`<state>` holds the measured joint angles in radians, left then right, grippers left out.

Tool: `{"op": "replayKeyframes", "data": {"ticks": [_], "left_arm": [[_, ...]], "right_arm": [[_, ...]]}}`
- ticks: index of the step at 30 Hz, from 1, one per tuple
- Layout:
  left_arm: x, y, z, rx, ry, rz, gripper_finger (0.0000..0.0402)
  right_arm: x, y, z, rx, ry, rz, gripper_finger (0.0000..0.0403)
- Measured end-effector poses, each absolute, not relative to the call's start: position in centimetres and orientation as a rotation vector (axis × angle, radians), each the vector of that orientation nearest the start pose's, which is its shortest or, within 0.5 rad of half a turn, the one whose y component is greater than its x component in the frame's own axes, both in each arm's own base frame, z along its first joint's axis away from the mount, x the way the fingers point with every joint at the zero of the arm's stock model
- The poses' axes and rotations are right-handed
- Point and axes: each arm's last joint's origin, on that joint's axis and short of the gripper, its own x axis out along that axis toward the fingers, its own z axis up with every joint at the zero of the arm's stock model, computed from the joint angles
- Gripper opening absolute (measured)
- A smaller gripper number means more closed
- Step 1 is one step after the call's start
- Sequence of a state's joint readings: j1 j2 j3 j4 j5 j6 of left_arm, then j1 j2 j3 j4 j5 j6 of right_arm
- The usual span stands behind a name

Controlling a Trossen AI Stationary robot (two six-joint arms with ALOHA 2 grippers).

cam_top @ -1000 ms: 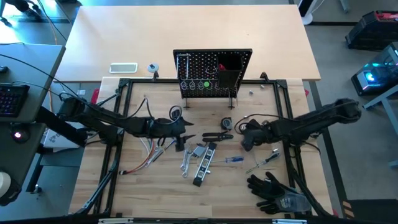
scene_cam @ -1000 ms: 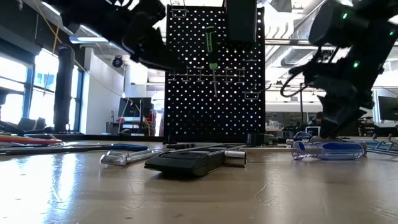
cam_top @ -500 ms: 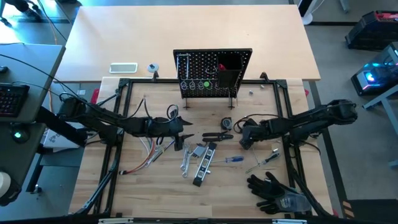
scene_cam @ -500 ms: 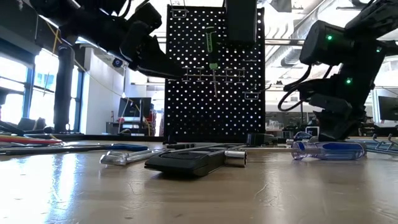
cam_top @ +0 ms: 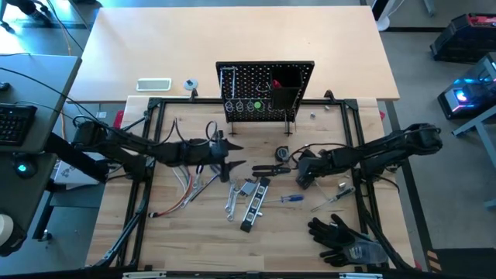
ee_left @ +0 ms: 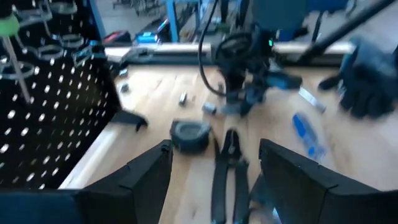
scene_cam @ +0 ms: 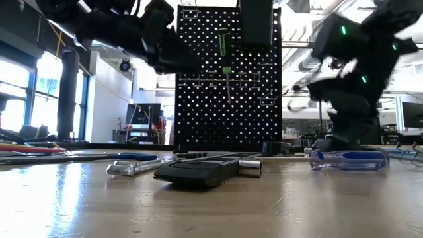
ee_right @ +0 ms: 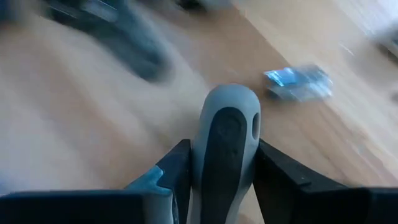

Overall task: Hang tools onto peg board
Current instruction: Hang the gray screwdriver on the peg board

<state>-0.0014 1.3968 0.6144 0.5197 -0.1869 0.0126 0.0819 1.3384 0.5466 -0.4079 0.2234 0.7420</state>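
A: Left gripper [ee_left: 214, 152] has climbed off the tool pile toward the peg board [cam_top: 256, 85] since a second ago. Right one dropped lower and pulled its fingers in.

B: Left state?

A: Fingers part open, nothing between them. It hangs above the table, in front of the board's left half. Coloured wires [cam_top: 186, 190] lie under that arm.

B: Tools on the table?

A: Silver wrenches [cam_top: 231, 200], then the black-silver bar [cam_top: 254, 203] just beside them. Black pliers [cam_top: 270, 168] are a bit farther toward the board, and the blue-handled driver [cam_top: 292, 198] lies right of the bar. All flat on the wood.

B: Board?

A: Upright at the back centre with a black box bin [cam_top: 285, 81] on its right half. One green-handled driver [scene_cam: 224, 46] hangs on it, tip down.

B: Right side?

A: Right gripper [ee_right: 224, 149] is down at the table, right of the pliers. Its fingers press both sides of a grey-handled tool [ee_right: 227, 112]. Can't tell what kind of tool it is; only the handle shows. Black gloves [cam_top: 337, 232] sit near the front right edge.
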Motion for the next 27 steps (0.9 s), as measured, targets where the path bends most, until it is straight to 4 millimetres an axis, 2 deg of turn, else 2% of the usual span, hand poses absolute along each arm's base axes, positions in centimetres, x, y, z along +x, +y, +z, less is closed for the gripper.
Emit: {"op": "replayKeyframes", "data": {"ticks": [9,18,22,27], "left_arm": [[28.6,1.4,22.2,-0.011,0.118,0.176,0.0229],[28.7,1.6,23.9,-0.023,-0.067,0.062,0.0229],[28.9,1.4,24.5,-0.009,-0.163,-0.005,0.0229],[29.3,1.4,24.4,-0.021,-0.239,-0.014,0.0229]], "right_arm": [[24.8,2.4,19.6,0.294,0.896,-0.381,0.0126],[28.7,3.1,26.7,0.014,0.527,-0.195,0.0126],[29.5,2.8,28.6,-0.084,0.393,-0.173,0.0126],[29.9,2.1,29.7,-0.129,0.282,-0.124,0.0126]]}}
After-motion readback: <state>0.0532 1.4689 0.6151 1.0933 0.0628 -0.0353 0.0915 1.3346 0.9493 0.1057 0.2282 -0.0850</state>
